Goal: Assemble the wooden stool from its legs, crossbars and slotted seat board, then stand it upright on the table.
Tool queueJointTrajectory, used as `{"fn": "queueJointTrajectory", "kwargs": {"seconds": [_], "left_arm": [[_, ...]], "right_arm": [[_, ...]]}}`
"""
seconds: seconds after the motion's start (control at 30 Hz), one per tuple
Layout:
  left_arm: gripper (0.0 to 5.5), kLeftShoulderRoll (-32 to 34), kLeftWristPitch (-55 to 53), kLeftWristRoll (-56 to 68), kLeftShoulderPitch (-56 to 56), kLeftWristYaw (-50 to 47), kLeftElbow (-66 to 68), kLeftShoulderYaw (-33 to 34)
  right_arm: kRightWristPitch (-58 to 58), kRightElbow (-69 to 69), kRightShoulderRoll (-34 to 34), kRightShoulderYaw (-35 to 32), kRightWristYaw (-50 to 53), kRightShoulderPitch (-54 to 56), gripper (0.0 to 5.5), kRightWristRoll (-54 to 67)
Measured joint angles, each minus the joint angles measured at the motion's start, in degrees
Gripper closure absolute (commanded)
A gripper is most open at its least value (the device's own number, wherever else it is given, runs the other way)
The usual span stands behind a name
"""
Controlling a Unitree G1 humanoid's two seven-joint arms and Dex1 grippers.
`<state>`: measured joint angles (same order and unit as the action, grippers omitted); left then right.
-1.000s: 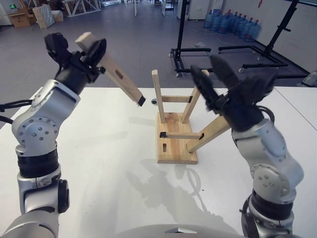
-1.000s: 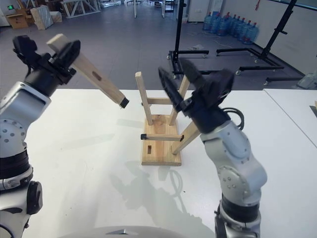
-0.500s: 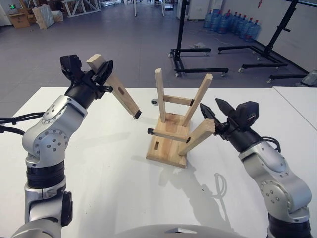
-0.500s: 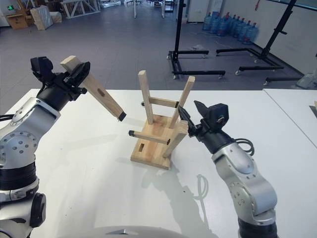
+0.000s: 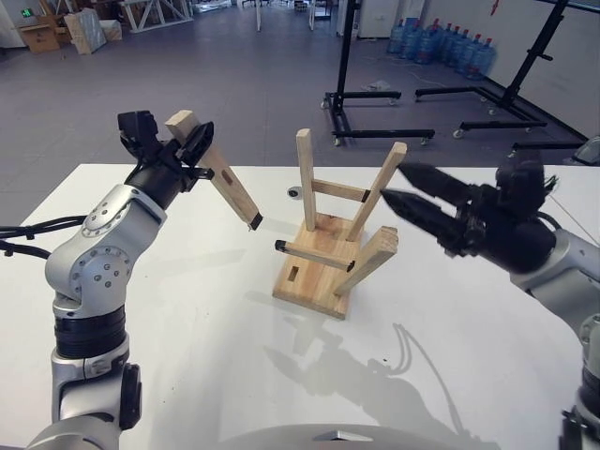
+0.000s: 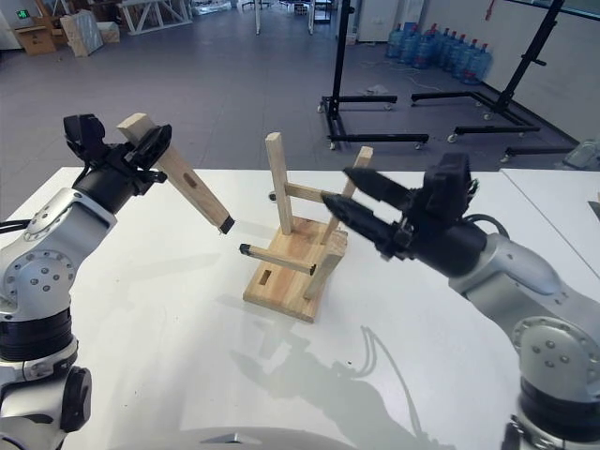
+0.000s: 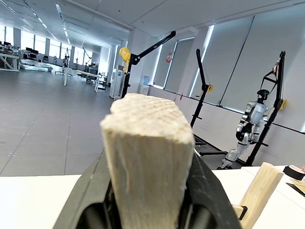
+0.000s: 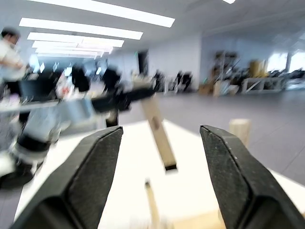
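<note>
Right hand [image 5: 397, 183], spread wide, has lifted off the stool [image 5: 314, 281]; left hand [image 5: 190, 148] grips a leg [image 5: 232, 185].

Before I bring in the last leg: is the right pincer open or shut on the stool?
Open. The right pincer has its fingers spread wide with nothing between them, beside the upturned stool.

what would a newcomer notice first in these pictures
The half-built stool lies upside down on its seat board at the middle of the table, three legs pointing up. To its left, the left gripper holds a loose leg aloft; the right gripper hangs open at its right.
</note>
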<state>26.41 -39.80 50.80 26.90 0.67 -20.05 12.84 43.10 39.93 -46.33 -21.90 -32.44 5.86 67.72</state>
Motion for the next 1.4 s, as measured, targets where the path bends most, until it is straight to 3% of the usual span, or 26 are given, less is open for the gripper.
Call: {"fn": "queueJointTrajectory", "kwargs": {"seconds": [0.33,0.37,0.5,0.73,0.9,1.03,1.4], "left_arm": [[4.49,-1.03,-1.34,-0.67,0.36,1.15,0.32,0.06],[4.49,-1.17,-1.46,-0.73,0.43,1.14,0.3,0.09],[4.49,-1.3,-2.15,-0.96,0.48,1.51,0.22,0.13],[4.49,-1.32,-6.97,4.26,-3.82,3.03,-1.07,3.66],[4.49,-6.5,-9.1,11.38,-7.38,-1.42,0.97,7.9],[4.49,-9.4,-9.05,10.62,-7.76,-3.09,2.99,6.57],[4.49,-8.72,-3.73,0.03,-8.07,3.84,5.69,0.57]], "right_arm": [[-3.4,-0.68,-2.9,6.49,-10.04,-5.94,2.52,-12.01],[-3.94,-0.76,-2.78,7.44,-10.39,-5.93,2.72,-13.08],[-5.45,0.19,-0.39,11.14,-8.45,-5.87,3.39,-16.68],[-7.64,3.08,4.7,14.36,-2.8,-8.29,3.39,-19.4],[-8.0,3.47,6.59,15.33,-0.68,-8.68,3.39,-19.47],[-8.1,3.48,6.99,15.68,-0.21,-8.68,3.39,-19.46],[-8.29,3.52,7.53,16.87,0.54,-8.66,3.39,-19.55]]}}
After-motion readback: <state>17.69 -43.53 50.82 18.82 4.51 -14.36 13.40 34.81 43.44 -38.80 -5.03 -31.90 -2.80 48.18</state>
